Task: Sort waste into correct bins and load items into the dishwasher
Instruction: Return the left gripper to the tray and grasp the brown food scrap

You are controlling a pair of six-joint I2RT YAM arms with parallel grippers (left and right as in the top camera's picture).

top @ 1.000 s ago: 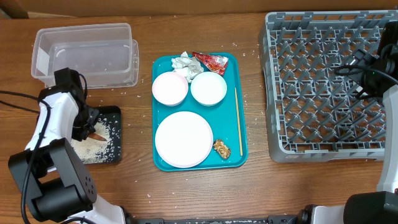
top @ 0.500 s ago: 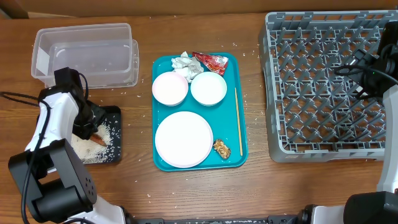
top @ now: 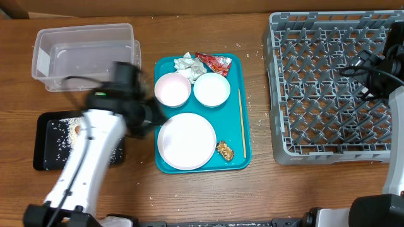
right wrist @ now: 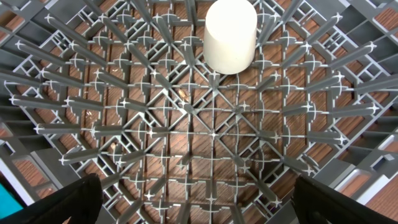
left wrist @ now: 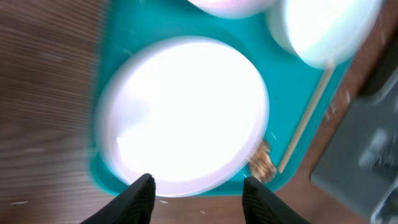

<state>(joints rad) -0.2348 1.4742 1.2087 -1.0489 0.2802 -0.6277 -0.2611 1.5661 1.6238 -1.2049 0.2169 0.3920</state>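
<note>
Shows left gripper partly spread, gripping nothing, above large white plate in the robot-side half of teal tray. Shows right gripper spread wide and empty over grey rack, well right of the tray, with small white cup standing inside. Risks a poor pinch on the flat plate's rim: could slip, scrape, and shove crumbly bit and wooden stick over the tray's right edge. Could also bump the two bowls in the tray's far half.
</note>
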